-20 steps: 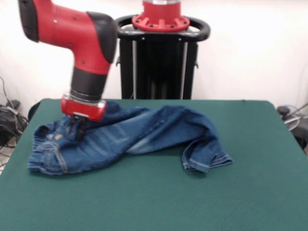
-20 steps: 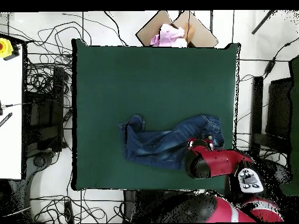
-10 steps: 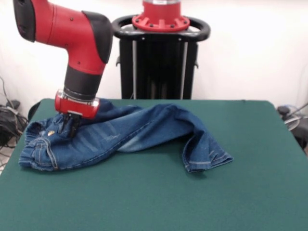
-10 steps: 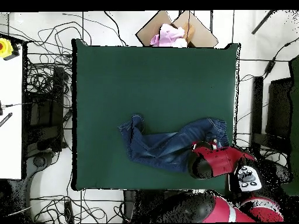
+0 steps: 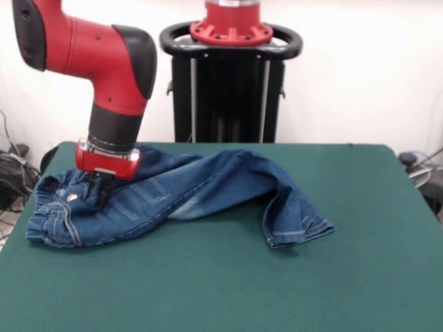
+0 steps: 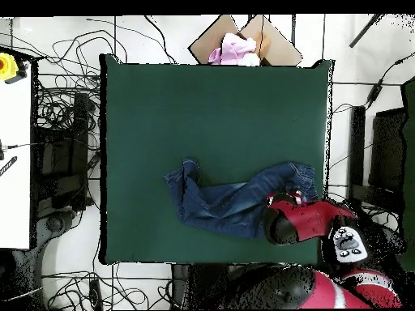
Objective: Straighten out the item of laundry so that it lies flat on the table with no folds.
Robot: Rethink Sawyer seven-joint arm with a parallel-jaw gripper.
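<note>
The blue denim jeans (image 5: 208, 187) lie across the far half of the green table (image 5: 221, 290). The waistband is bunched at the left near the table's edge. The legs run right, twisted over each other, and end in a folded hem at the right. My gripper (image 5: 97, 192) points down into the denim just behind the waistband, its fingers close together and shut on the cloth. In the overhead view the jeans (image 6: 219, 202) stretch across the table (image 6: 211, 113), and the red arm (image 6: 300, 223) covers the waistband end and hides the gripper.
The black pedestal (image 5: 232, 83) stands behind the table's far edge. In the overhead view a cardboard box with pink cloth (image 6: 239, 44) sits beyond the table's top edge and tangled cables (image 6: 61, 121) lie on the floor at the left.
My gripper has moved left in the front view and pulled the waistband toward the table's left edge. The legs are drawn out longer; the hem end has hardly moved.
</note>
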